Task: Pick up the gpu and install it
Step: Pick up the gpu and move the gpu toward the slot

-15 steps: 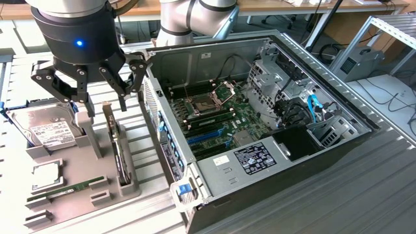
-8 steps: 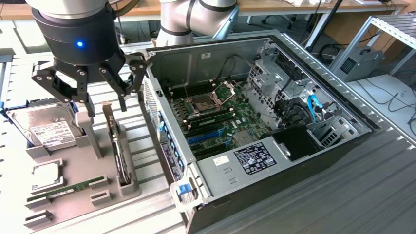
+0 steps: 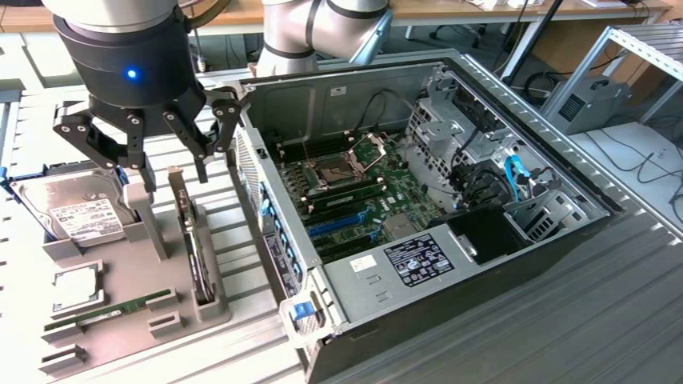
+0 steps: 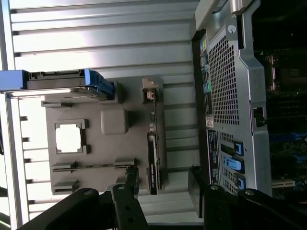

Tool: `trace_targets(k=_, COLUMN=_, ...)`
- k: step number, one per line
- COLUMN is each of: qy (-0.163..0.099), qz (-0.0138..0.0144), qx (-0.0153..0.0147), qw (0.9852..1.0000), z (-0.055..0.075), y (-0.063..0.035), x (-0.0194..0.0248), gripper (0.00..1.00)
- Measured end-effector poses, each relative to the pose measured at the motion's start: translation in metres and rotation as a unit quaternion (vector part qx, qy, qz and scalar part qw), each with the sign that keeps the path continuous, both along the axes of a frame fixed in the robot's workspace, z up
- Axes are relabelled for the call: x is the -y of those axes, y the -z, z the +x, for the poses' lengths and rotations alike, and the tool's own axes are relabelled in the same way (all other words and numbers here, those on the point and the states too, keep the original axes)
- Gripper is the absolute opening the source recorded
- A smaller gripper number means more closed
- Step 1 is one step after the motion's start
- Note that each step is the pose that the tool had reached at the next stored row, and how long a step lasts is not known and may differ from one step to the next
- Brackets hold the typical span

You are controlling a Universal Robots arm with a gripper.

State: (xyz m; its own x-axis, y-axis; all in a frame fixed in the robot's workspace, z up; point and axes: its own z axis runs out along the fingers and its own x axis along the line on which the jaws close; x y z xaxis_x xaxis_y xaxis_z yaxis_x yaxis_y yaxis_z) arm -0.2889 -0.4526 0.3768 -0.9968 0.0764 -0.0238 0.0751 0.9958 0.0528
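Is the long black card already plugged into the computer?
No, the gpu stands on edge in the grey holder beside the open computer case, not on its board.

No wording was legible on the white label of the hard drive or the dark sticker in the case
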Motion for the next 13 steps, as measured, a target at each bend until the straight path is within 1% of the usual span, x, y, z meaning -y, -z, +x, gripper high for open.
trace_targets(k=3, qy=0.0, qz=0.0004, qx=0.0, qw=1.0, z=0.0, y=0.0005, x=-0.0003, gripper=0.55)
trace_targets(k=5, qy=0.0, qz=0.0018, qx=0.0, qw=1.0, z=0.0, y=0.0024, x=-0.0015, gripper=0.55)
trace_targets(k=13, qy=0.0, qz=0.0032, qx=0.0, qw=1.0, z=0.0, y=0.0042, x=-0.0024, gripper=0.55)
